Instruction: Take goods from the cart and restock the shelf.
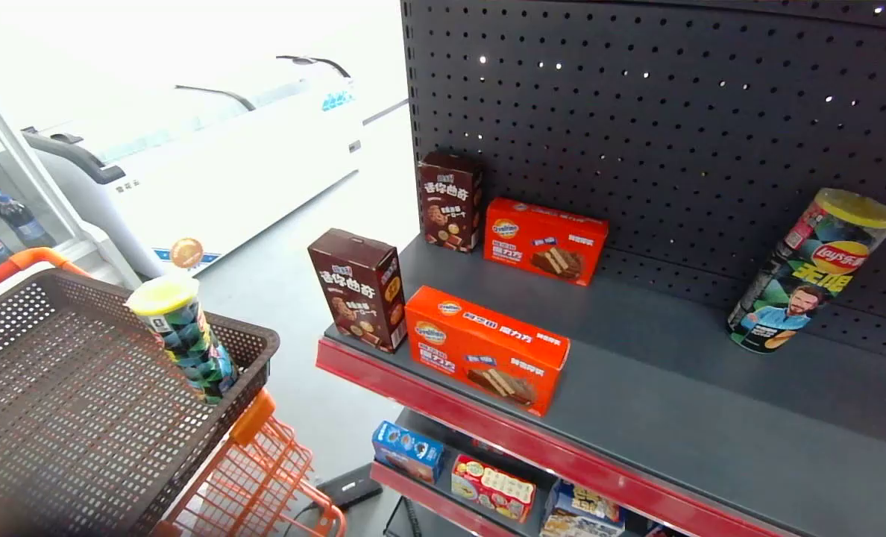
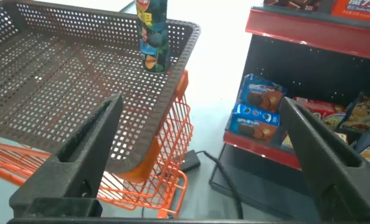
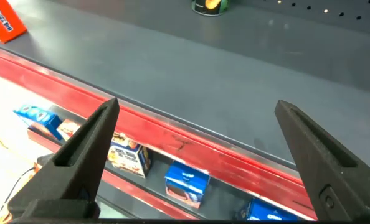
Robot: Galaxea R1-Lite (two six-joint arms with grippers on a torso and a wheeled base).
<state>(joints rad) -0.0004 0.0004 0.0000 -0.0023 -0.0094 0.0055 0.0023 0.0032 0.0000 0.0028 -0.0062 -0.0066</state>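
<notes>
A chip can [image 1: 182,335] with a yellow lid stands upright in the far corner of the brown cart basket [image 1: 55,418]; the left wrist view shows this can [image 2: 152,34] too. My left gripper [image 2: 200,106] is open and holds nothing, over the basket's near corner and the floor gap beside the shelf. A matching chip can [image 1: 808,272] stands upright near the pegboard at the back right of the dark shelf board [image 1: 674,388]. Over the shelf's red front edge [image 3: 191,137] my right gripper [image 3: 197,107] is open with nothing in it.
Two brown cookie boxes [image 1: 359,287] [image 1: 450,200] and two orange wafer boxes [image 1: 488,349] [image 1: 544,240] fill the shelf's left part; its middle and front right are bare. Lower shelves hold snack packs [image 2: 258,112]. The orange cart frame [image 2: 166,155] stands left of the shelf, a white freezer [image 1: 212,149] behind.
</notes>
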